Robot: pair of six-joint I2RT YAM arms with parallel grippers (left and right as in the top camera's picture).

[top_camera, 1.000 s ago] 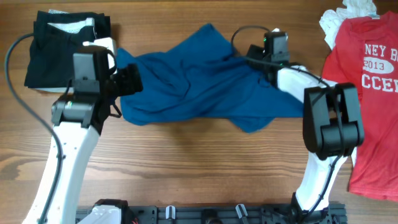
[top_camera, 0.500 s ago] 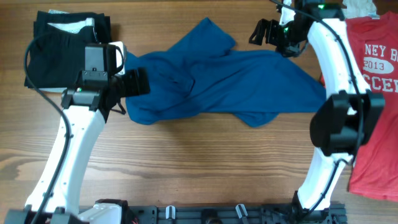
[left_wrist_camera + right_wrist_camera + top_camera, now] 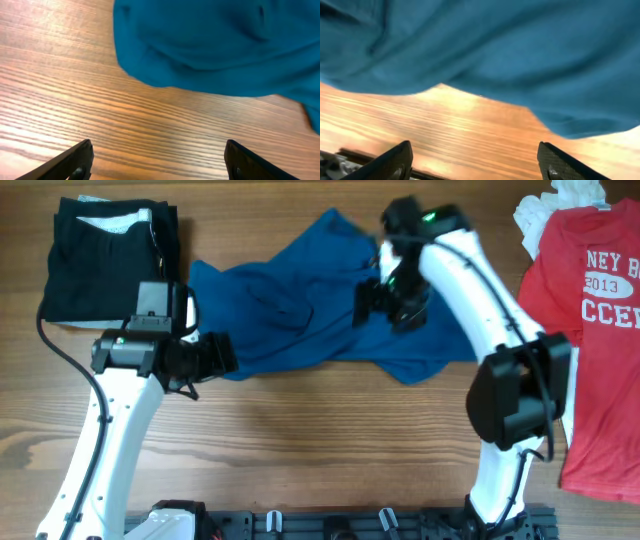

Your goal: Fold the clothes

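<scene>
Blue shirt (image 3: 300, 315) lies rumpled mid-tabletop (image 3: 320, 450), one sleeve poking toward the far edge, hem wavy along the near side. Left pincer (image 3: 218, 354) is raised, just off the shirt's near-left corner, jaws spread with nothing between them; its wrist view shows bare wood under the tips and the cloth edge ahead. Right pincer (image 3: 386, 298) hovers over the shirt's right half, likewise released and empty. Black piece (image 3: 95, 260) sits folded at far left; red tee (image 3: 595, 350) and white piece (image 3: 560, 200) lie at the right edge, apart from the work. Step in hand, as judged: grasp and flatten the shirt before any fold. To do it well, take one layer only at opposite corners: left at the near-left hem, right at the near-right corner rather than mid-cloth. Close fully on the edge, lift little, pull apart evenly until the creases go, then lay it down. Risk: pinching two layers, or dragging cloth onto the red tee.
</scene>
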